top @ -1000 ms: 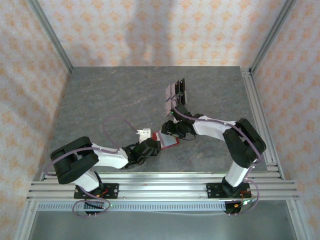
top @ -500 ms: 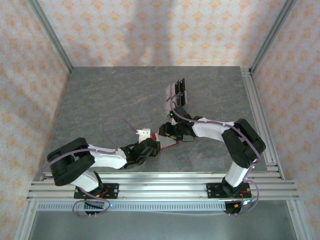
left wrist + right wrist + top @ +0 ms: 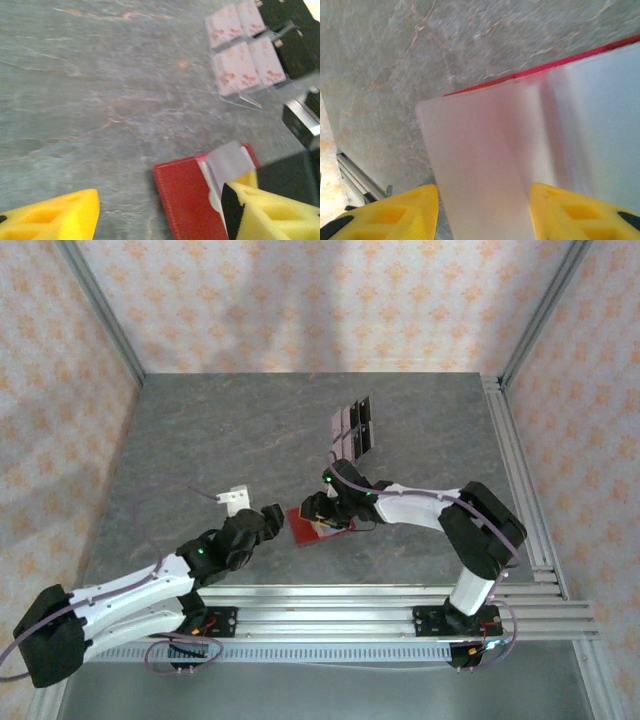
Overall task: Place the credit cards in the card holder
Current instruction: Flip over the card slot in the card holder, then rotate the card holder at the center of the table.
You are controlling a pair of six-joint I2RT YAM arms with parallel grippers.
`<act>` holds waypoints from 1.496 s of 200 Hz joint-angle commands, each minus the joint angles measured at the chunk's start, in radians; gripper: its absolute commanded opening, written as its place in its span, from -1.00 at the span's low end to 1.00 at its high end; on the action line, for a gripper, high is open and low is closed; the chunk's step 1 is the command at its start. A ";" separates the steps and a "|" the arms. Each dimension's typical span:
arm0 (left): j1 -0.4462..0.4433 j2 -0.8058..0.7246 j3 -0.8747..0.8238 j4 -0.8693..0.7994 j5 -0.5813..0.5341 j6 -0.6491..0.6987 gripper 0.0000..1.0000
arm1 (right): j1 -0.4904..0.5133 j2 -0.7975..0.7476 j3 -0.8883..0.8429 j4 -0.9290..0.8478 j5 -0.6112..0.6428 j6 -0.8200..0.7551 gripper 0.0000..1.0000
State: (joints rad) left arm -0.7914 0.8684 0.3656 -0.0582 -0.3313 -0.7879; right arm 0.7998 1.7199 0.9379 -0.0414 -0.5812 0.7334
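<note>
The red card holder (image 3: 303,530) lies near the front middle of the grey tabletop (image 3: 220,430). A pale plastic sleeve shows inside it, near the half-open yellow fingers of the right claw (image 3: 326,510). The left claw (image 3: 271,519) hovers just beside the holder's left edge, fingers spread and gripping nothing. Farther back, credit cards (image 3: 245,55) stand upright in a clear stand (image 3: 242,100). Their red markings are too blurred to read.
</note>
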 commanded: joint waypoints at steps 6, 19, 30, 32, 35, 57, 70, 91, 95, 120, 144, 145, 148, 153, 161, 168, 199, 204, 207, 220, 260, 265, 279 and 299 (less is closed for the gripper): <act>0.036 -0.017 -0.001 -0.136 -0.023 -0.024 0.39 | 0.035 0.061 0.045 0.056 0.006 0.043 0.02; 0.040 0.001 0.017 -0.153 -0.015 -0.026 0.39 | 0.046 0.091 0.058 0.067 0.008 0.053 0.02; 0.040 0.024 0.030 -0.160 -0.011 -0.028 0.39 | 0.049 0.115 0.065 0.077 0.005 0.062 0.02; 0.040 0.028 0.034 -0.161 -0.008 -0.028 0.39 | 0.049 0.119 0.066 0.080 0.005 0.064 0.02; 0.040 0.036 0.037 -0.163 -0.005 -0.028 0.39 | 0.049 0.123 0.067 0.087 0.002 0.069 0.02; 0.040 0.086 0.068 -0.170 0.012 -0.025 0.42 | 0.049 0.135 0.081 0.094 -0.009 0.073 0.02; 0.041 0.113 0.086 -0.175 0.022 -0.022 0.45 | 0.047 0.121 0.096 0.081 -0.014 0.065 0.02; 0.040 0.144 0.110 -0.178 0.040 -0.016 0.50 | 0.032 0.072 0.120 0.059 -0.022 0.051 0.02; 0.040 0.148 0.113 -0.179 0.044 -0.016 0.52 | 0.025 0.060 0.122 0.054 -0.019 0.049 0.03; 0.040 0.173 0.129 -0.166 0.076 -0.010 0.61 | -0.035 -0.019 0.128 0.009 -0.011 0.023 0.03; 0.040 0.228 0.159 -0.140 0.130 0.002 0.68 | -0.084 -0.065 0.140 -0.094 0.024 -0.050 0.03; 0.040 0.231 0.160 -0.138 0.132 0.003 0.68 | -0.085 -0.066 0.139 -0.098 0.024 -0.053 0.03; 0.040 0.241 0.165 -0.136 0.140 0.005 0.69 | -0.092 -0.070 0.140 -0.113 0.028 -0.062 0.03; 0.040 0.258 0.173 -0.130 0.152 0.007 0.70 | -0.098 -0.074 0.139 -0.130 0.035 -0.076 0.03; 0.040 0.288 0.187 -0.122 0.169 0.007 0.70 | -0.108 -0.081 0.135 -0.152 0.046 -0.093 0.03; 0.038 0.315 0.197 -0.116 0.184 0.009 0.71 | -0.116 -0.082 0.127 -0.165 0.055 -0.106 0.03; 0.010 0.417 0.230 -0.099 0.194 0.013 0.72 | -0.137 -0.077 0.061 -0.144 0.070 -0.118 0.02; 0.005 0.433 0.238 -0.105 0.189 0.015 0.72 | -0.139 -0.075 0.049 -0.137 0.073 -0.117 0.01; 0.002 0.442 0.242 -0.111 0.185 0.014 0.72 | -0.140 -0.073 0.041 -0.132 0.074 -0.117 0.01; -0.008 0.482 0.265 -0.141 0.162 0.016 0.71 | -0.142 -0.068 0.009 -0.112 0.085 -0.114 0.00; -0.011 0.580 0.327 -0.255 0.069 0.010 0.71 | -0.143 -0.062 -0.066 -0.071 0.096 -0.102 -0.01; -0.011 0.591 0.339 -0.273 0.057 0.009 0.70 | -0.143 -0.062 -0.076 -0.064 0.094 -0.099 -0.01; -0.010 0.629 0.366 -0.319 0.027 0.003 0.70 | -0.143 -0.062 -0.099 -0.042 0.087 -0.084 -0.01; -0.005 0.683 0.390 -0.339 0.020 0.004 0.69 | -0.143 -0.069 -0.131 -0.008 0.075 -0.060 -0.01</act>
State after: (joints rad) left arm -0.7986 1.4986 0.7147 -0.2974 -0.2321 -0.7849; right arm 0.6601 1.6524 0.8417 -0.1078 -0.5163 0.6460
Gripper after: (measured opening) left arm 0.848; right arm 0.496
